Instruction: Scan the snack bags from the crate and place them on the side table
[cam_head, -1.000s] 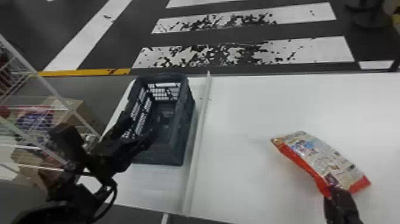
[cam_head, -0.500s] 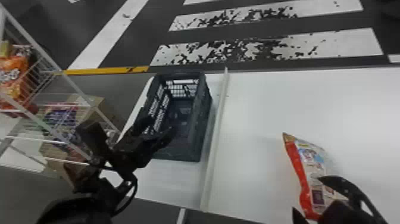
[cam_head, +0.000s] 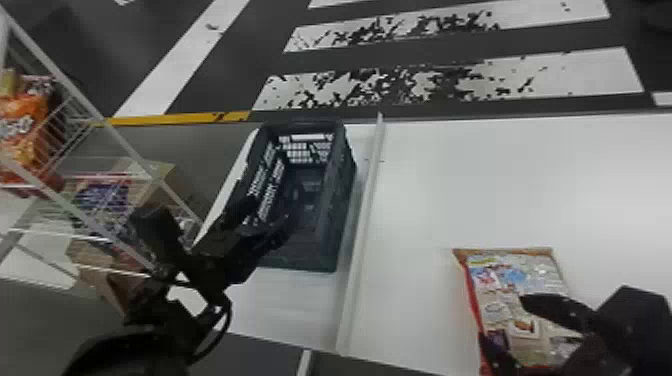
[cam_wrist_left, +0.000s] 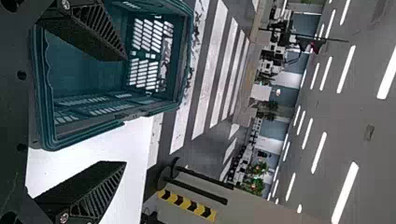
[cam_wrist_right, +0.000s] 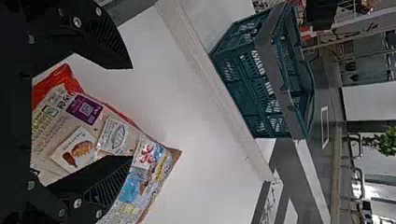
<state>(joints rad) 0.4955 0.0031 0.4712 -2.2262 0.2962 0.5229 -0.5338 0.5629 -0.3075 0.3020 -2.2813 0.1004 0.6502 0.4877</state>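
Note:
A red and white snack bag (cam_head: 515, 290) lies on the white side table (cam_head: 425, 175), at the lower right of the head view. Over its near part is my right gripper (cam_head: 505, 325), its fingers spread apart. In the right wrist view the bag (cam_wrist_right: 112, 130) lies under and between the fingers of the right gripper (cam_wrist_right: 132, 114), not gripped. The left gripper (cam_head: 270, 212) is at the left wall of the dark crate (cam_head: 345, 200). The left wrist view has the left gripper (cam_wrist_left: 126, 112) open with nothing held, by the rim of the crate (cam_wrist_left: 187, 56).
A raised white rail (cam_head: 362, 235) runs between the crate and the bag. Left of the crate, a white wire rack (cam_head: 115, 142) holds orange snack bags (cam_head: 22, 135), with cardboard boxes (cam_head: 165, 182) behind it. Striped floor lies beyond the table.
The right gripper came off the bag and opened, and the bag has turned and now lies flatter. The head view has shifted, bringing more of the rack into sight.

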